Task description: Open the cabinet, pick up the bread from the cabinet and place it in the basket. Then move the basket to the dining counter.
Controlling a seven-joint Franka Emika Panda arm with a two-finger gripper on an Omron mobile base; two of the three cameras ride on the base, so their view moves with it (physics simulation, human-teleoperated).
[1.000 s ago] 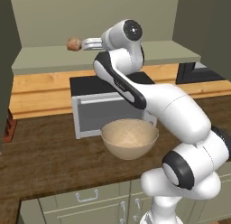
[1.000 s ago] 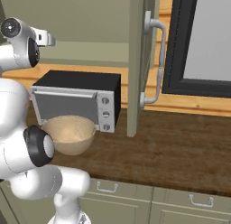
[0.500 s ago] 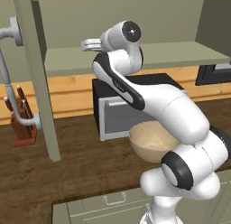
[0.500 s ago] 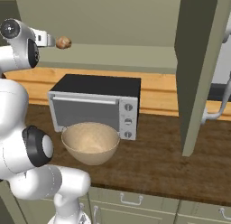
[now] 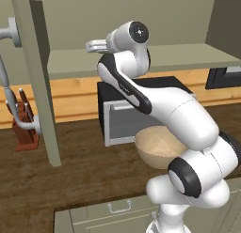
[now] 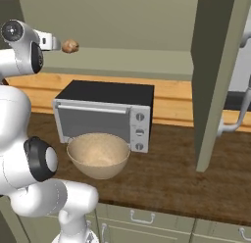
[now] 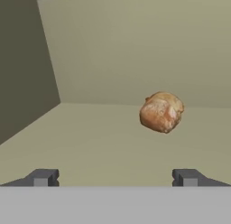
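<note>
Tan-brown bread (image 7: 161, 112) sits on the shelf of the open cabinet (image 6: 215, 80), just ahead of my gripper (image 7: 115, 177) and right of centre. I hold the fingers (image 7: 43, 177) wide apart, empty, to straddle it. Below, the basket (image 6: 98, 155) waits on the counter (image 6: 171, 181).

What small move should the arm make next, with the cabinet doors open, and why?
Probably ease the hand forward and slightly right in the hand view. The fingers stand wide apart and empty, and the small tan-brown bread lump sits ahead on the plain green cabinet shelf, off centre toward the right fingertip and not yet between them.
</note>
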